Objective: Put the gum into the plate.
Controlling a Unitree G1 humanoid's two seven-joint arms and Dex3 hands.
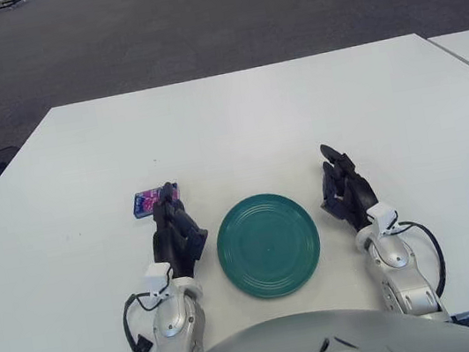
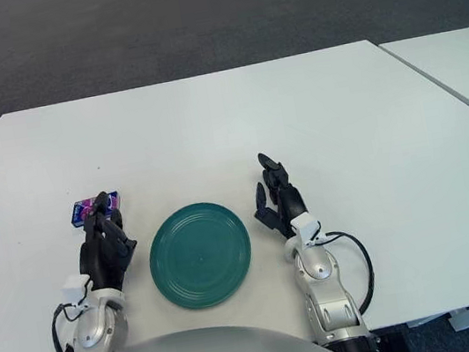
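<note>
the green plate (image 1: 268,244) sits bare near the front edge of the white table (image 1: 235,122), nothing on it, while the gum (image 1: 154,199) lies flat on the tabletop up and to the plate's left, just past the left hand's (image 1: 175,234) fingertips. that left hand rests beside the plate's left rim with fingers stretched loosely forward, holding nothing, and the right hand (image 1: 346,189) mirrors it off the right rim, fingers spread and holding nothing. wide open tabletop runs behind the plate to the far edge, and a second table (image 2: 459,69) stands off to the right.
</note>
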